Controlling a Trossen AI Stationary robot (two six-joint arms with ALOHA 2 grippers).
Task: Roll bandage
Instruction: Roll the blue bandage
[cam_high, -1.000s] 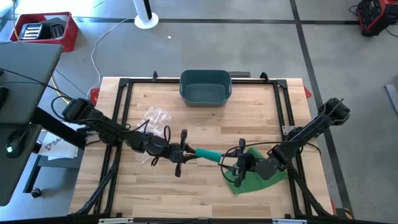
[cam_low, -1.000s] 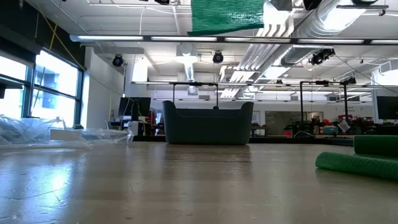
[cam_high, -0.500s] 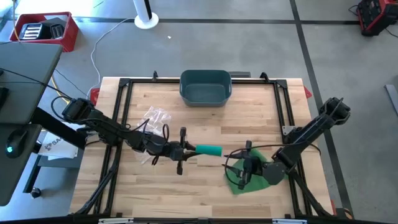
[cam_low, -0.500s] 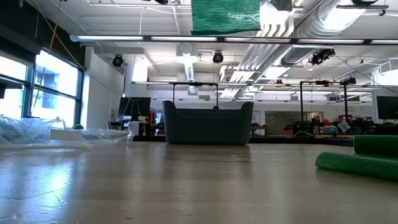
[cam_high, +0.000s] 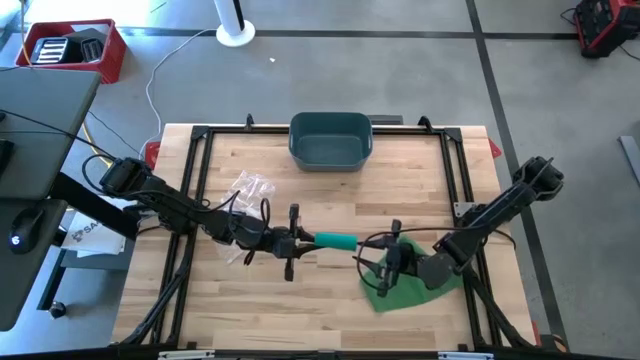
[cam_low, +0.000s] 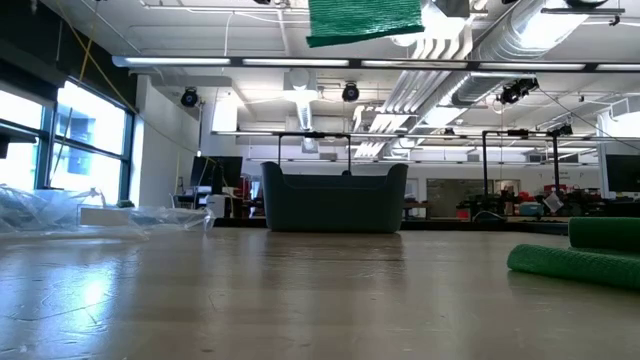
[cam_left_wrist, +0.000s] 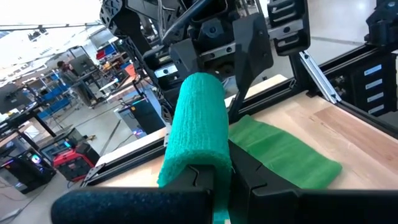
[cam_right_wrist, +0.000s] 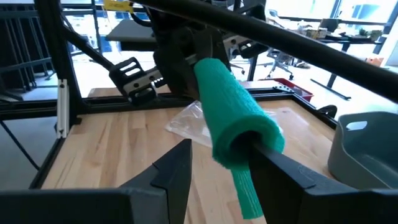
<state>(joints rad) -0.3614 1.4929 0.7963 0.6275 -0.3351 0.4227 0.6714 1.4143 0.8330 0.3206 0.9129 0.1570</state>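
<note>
A teal-green bandage roll (cam_high: 337, 241) hangs level above the table's middle. My left gripper (cam_high: 305, 240) is shut on the roll's left end (cam_left_wrist: 196, 118). A loose tail (cam_right_wrist: 245, 186) hangs from the roll in the air, apart from the green cloth on the table. My right gripper (cam_high: 378, 258) is open at the roll's right end (cam_right_wrist: 233, 112), one finger in line with it and the other off to one side. In the low view, a strip of the bandage (cam_low: 365, 22) hangs at the top and the separate green cloth lies at the right. My left gripper holds the roll by its left end (cam_left_wrist: 199, 163), coming level from the table's left with the fingers along the roll. The roll covers the fingertips, so the kind of hold stays hidden. The roll is lifted clear and about level. My right gripper: one finger (cam_right_wrist: 273, 163) stands right at the roll's open end; whether it touches, I cannot tell.
A dark teal bin (cam_high: 330, 140) stands at the table's far edge. A crumpled clear wrapper (cam_high: 250, 188) lies left of the middle. Black frame rails (cam_high: 200, 200) run along the table's sides.
My right gripper has swung a little toward the table's right edge, away from the roll's end, and then come back to it, staying open. The roll, slightly slanted before, now hangs level in my left gripper.
</note>
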